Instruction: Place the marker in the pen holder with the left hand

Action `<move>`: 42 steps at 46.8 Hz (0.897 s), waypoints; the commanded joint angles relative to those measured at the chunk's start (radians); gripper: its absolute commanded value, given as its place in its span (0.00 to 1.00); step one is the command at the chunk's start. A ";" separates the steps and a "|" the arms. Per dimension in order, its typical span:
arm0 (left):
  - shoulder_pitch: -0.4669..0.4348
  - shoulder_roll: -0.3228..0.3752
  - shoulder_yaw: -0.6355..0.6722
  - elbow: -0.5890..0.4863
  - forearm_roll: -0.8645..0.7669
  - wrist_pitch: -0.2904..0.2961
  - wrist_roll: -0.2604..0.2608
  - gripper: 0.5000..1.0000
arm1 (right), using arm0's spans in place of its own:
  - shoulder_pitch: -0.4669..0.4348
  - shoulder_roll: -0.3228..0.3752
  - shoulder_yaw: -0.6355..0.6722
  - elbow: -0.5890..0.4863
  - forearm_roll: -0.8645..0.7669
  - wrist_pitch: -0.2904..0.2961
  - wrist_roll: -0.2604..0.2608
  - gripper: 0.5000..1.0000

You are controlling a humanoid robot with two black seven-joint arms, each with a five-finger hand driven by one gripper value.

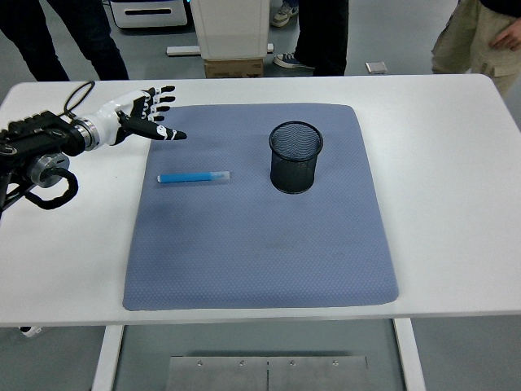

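A blue marker (pixel 193 177) with a pale cap end lies flat on the left part of the blue-grey mat (pixel 260 244), pointing left to right. A black mesh pen holder (pixel 296 156) stands upright on the mat to the marker's right, a short gap away. My left hand (pixel 153 118) reaches in from the left edge with fingers spread and nothing in them. It hovers over the mat's far-left corner, above and behind the marker's left end. The right arm does not show.
The mat covers the middle of the white table (pixel 456 163). Several people's legs (pixel 321 32) and a white cabinet with a cardboard box (pixel 234 37) stand beyond the table's far edge.
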 commanded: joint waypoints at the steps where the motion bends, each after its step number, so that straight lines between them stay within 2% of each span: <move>1: -0.067 -0.001 0.106 -0.036 -0.001 0.000 -0.001 1.00 | 0.000 0.000 0.000 0.000 0.000 0.000 0.000 1.00; 5: -0.110 -0.008 0.168 -0.042 -0.001 -0.002 -0.001 1.00 | 0.000 0.000 0.000 0.000 0.000 0.000 0.000 1.00; 12: -0.132 -0.041 0.220 -0.043 0.002 -0.002 0.002 1.00 | 0.000 0.000 0.000 0.000 0.000 0.000 0.000 1.00; 22: -0.281 -0.154 0.513 -0.105 0.001 0.002 0.001 1.00 | 0.000 0.000 0.000 0.000 0.000 0.000 0.000 1.00; 33: -0.442 -0.179 0.622 -0.177 0.007 -0.002 0.001 1.00 | 0.000 0.000 0.000 0.000 0.000 0.000 0.000 1.00; 37: -0.494 -0.211 0.654 -0.194 0.016 -0.002 0.001 1.00 | 0.000 0.000 0.000 0.000 0.000 0.000 0.000 1.00; 42: -0.526 -0.284 0.722 -0.204 0.025 -0.002 0.011 1.00 | 0.000 0.000 0.000 0.000 0.000 0.000 0.000 1.00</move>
